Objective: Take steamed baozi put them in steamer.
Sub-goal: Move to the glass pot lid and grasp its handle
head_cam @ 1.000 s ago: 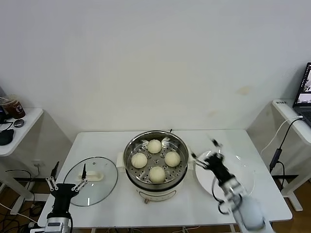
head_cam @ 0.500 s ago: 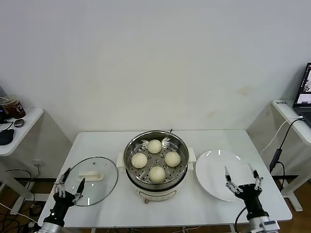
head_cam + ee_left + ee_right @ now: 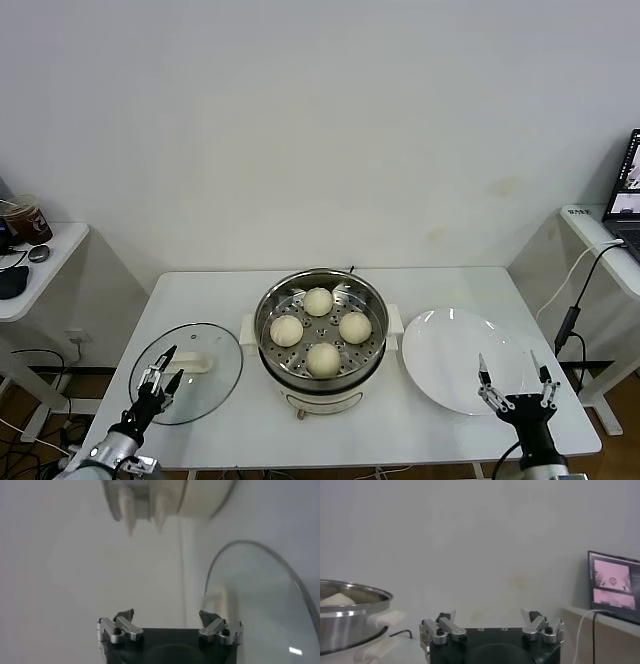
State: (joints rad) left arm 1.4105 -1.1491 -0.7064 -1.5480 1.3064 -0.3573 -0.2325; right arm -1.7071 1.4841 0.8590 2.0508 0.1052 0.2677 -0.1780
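Several cream-white baozi [image 3: 322,357] sit on the perforated tray inside the shiny steel steamer [image 3: 272,306] at the table's middle. The steamer's rim [image 3: 345,606] and one bun top [image 3: 336,598] show in the right wrist view. My right gripper [image 3: 515,380] is open and empty, above the table's front right, just in front of the white plate [image 3: 448,350]. My left gripper [image 3: 157,378] is open and empty at the front left, over the near edge of the glass lid [image 3: 190,382]. The lid's rim [image 3: 235,570] shows in the left wrist view.
The plate holds nothing. The glass lid with its white handle [image 3: 186,363] lies flat left of the steamer. A side table with a cup [image 3: 27,220] stands far left. A laptop [image 3: 626,187] and cable are at the far right.
The right arm has drawn back toward the table's front edge; the left arm has lowered toward the lid. The right gripper left the plate area; the left gripper shifted slightly right near the lid. The buns have not moved.
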